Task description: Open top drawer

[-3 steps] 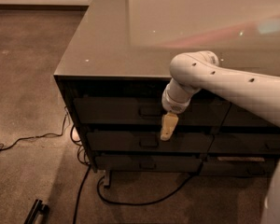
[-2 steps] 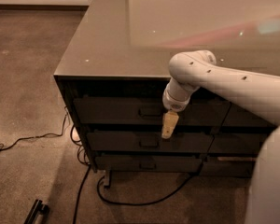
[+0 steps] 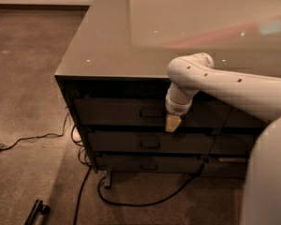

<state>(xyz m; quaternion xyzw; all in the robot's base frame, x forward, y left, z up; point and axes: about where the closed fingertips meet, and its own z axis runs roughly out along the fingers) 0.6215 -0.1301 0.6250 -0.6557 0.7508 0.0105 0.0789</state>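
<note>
The top drawer (image 3: pixel 114 111) is the tallest dark grey-brown front under the desk top, with a small rectangular pull (image 3: pixel 151 112) at its centre. It sits flush with the stack, closed. My gripper (image 3: pixel 172 123) hangs from the white arm (image 3: pixel 225 86), pointing down in front of the drawer's lower edge, just right of the pull. It holds nothing that I can see.
Two slimmer drawer fronts (image 3: pixel 145 143) lie below. A second dark stack (image 3: pixel 239 121) stands to the right, partly behind my arm. The glossy desk top (image 3: pixel 131 36) overhangs the drawers. Black cables (image 3: pixel 84 182) trail on the carpet at the left and under the desk.
The gripper has shifted slightly to the right and moved a little lower. The drawer has not moved.
</note>
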